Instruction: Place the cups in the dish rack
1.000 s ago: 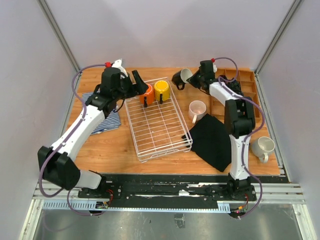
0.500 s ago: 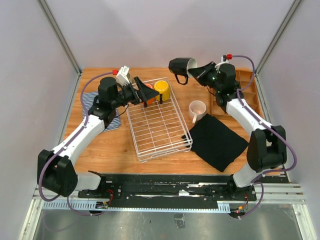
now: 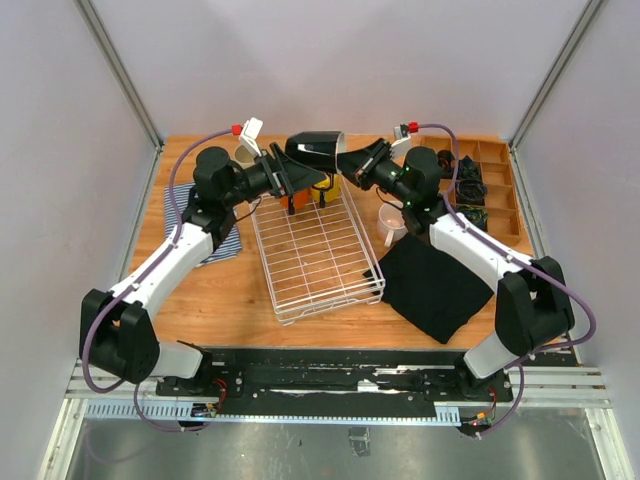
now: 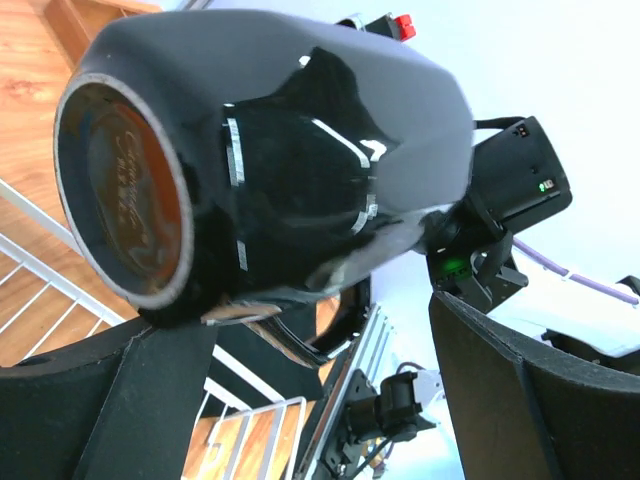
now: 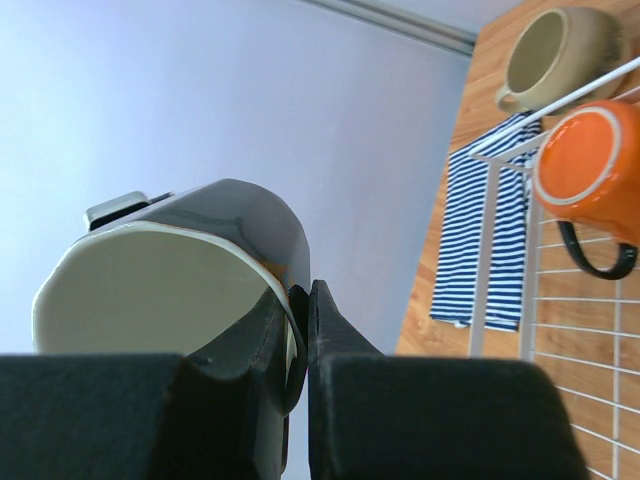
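My right gripper [image 3: 350, 163] is shut on the rim of the black mug [image 3: 314, 149], white inside, and holds it on its side in the air over the far end of the white wire dish rack [image 3: 322, 262]. In the right wrist view the fingers [image 5: 335, 330] pinch the mug wall [image 5: 215, 215]. My left gripper [image 3: 292, 178] is open right beside the mug, which fills the left wrist view [image 4: 280, 160]. The orange mug [image 3: 294, 201] and yellow mug [image 3: 328, 190] sit in the rack's far end, partly hidden. The pink mug [image 3: 391, 226] and beige mug [image 3: 244, 155] stand on the table. The whitish-grey mug is hidden.
A striped towel [image 3: 218, 243] lies left of the rack. A black cloth [image 3: 432, 285] lies to its right. A brown wooden compartment tray [image 3: 490, 180] sits at the back right. In the right wrist view the beige mug [image 5: 555, 50] and orange mug [image 5: 590, 165] show.
My right arm has swung left, carrying the black mug from the back right to above the rack's far end. My left gripper has turned right towards it.
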Robot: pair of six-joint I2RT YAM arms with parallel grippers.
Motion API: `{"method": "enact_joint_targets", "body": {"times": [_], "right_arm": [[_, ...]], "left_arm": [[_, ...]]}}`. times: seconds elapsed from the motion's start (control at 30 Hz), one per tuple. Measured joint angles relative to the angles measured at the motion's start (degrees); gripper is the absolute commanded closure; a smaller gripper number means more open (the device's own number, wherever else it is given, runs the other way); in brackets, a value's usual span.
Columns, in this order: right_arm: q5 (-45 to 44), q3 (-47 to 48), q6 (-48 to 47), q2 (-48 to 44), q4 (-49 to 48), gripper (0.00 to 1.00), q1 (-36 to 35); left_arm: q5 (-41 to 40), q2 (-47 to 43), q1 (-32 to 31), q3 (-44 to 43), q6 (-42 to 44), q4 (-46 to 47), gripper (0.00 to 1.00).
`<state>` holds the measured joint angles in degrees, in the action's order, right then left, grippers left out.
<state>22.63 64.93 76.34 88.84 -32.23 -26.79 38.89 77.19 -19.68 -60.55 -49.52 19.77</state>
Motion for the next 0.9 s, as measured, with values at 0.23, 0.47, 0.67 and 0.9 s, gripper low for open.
{"method": "enact_joint_targets", "body": {"times": [0.23, 0.47, 0.67, 0.9], "right_arm": [[0.13, 0.02, 2.97, 1.51, -3.63, 0.99, -2.25], [-0.44, 0.87, 5.25, 4.04, -8.48, 0.99, -3.13], [-0.96, 1.14, 6.25, 5.6, -12.5, 0.99, -3.17], [0.22, 1.14, 6.78, 6.75, -16.26, 0.99, -3.45]], "left_arm": [[1.81, 1.62, 0.0, -0.42, -0.96, 1.16, 0.12], [3.54, 2.75, 0.07, 0.66, -8.63, 9.16, 0.25], [5.7, 3.96, 0.17, 1.05, -14.78, 14.75, 0.46], [5.73, 3.98, 0.48, 3.78, -19.39, 20.28, 0.49]]}}
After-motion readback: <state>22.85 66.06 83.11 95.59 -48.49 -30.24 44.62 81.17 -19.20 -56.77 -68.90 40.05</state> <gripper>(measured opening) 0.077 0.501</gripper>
